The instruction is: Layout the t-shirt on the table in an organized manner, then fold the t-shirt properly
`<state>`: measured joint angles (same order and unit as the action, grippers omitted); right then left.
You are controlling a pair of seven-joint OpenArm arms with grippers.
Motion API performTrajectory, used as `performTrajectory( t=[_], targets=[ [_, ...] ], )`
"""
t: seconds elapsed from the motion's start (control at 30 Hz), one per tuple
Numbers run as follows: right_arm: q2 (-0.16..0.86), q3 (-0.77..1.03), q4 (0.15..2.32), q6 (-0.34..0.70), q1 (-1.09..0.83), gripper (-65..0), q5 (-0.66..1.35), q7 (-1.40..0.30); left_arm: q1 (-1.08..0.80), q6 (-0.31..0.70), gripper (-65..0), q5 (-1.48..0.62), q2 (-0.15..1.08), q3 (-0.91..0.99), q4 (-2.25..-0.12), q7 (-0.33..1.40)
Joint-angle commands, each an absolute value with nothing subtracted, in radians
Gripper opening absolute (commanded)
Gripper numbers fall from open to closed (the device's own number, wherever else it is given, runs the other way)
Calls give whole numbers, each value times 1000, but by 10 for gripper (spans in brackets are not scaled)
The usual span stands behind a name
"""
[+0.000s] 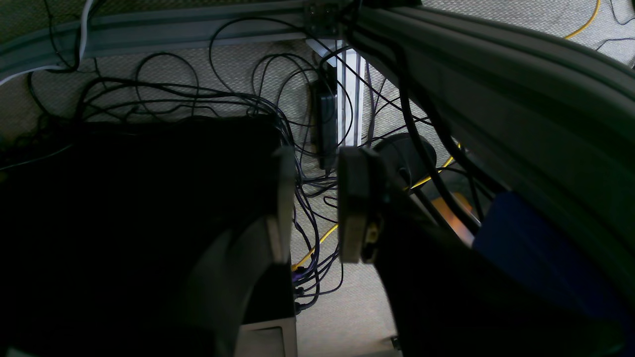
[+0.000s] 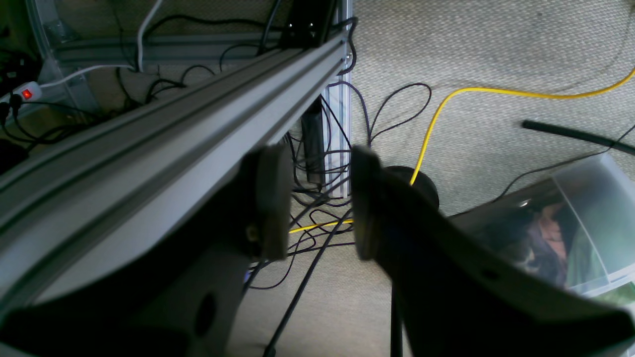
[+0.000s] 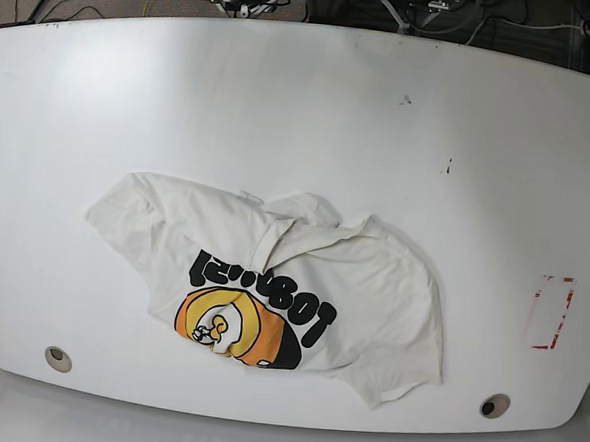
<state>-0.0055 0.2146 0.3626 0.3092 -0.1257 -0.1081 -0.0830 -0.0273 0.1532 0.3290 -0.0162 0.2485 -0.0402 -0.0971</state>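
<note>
The t-shirt (image 3: 271,290) lies crumpled on the table (image 3: 302,111), left of centre and toward the near edge. Its orange-yellow graphic (image 3: 233,327) and black lettering face up. One sleeve spreads to the left, and a fold runs through the middle. Both arms show at the far edge of the base view. The left gripper (image 1: 317,168) hangs over the carpet and cables, off the table, with its jaws apart and nothing between them. In the right wrist view the right gripper (image 2: 317,163) is likewise open and empty above the floor.
Two metal grommet holes (image 3: 58,359) (image 3: 495,406) sit near the front edge, and a red-outlined rectangle (image 3: 551,313) is at the right. An aluminium frame beam (image 2: 163,134), tangled cables (image 1: 198,99), a yellow cable (image 2: 496,91) and a clear plastic bin (image 2: 570,223) are below.
</note>
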Motion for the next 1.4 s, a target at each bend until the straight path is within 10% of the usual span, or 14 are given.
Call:
performTrajectory(
  t=[0.0, 1.37],
  targets=[
    [-7, 216, 373, 308, -120, -456, -110, -73, -37, 155, -516, 323, -19, 251, -57, -93],
    [-1, 180, 469, 308, -202, -460, -107, -54, -84, 153, -518, 317, -19, 249, -160, -105]
  ],
)
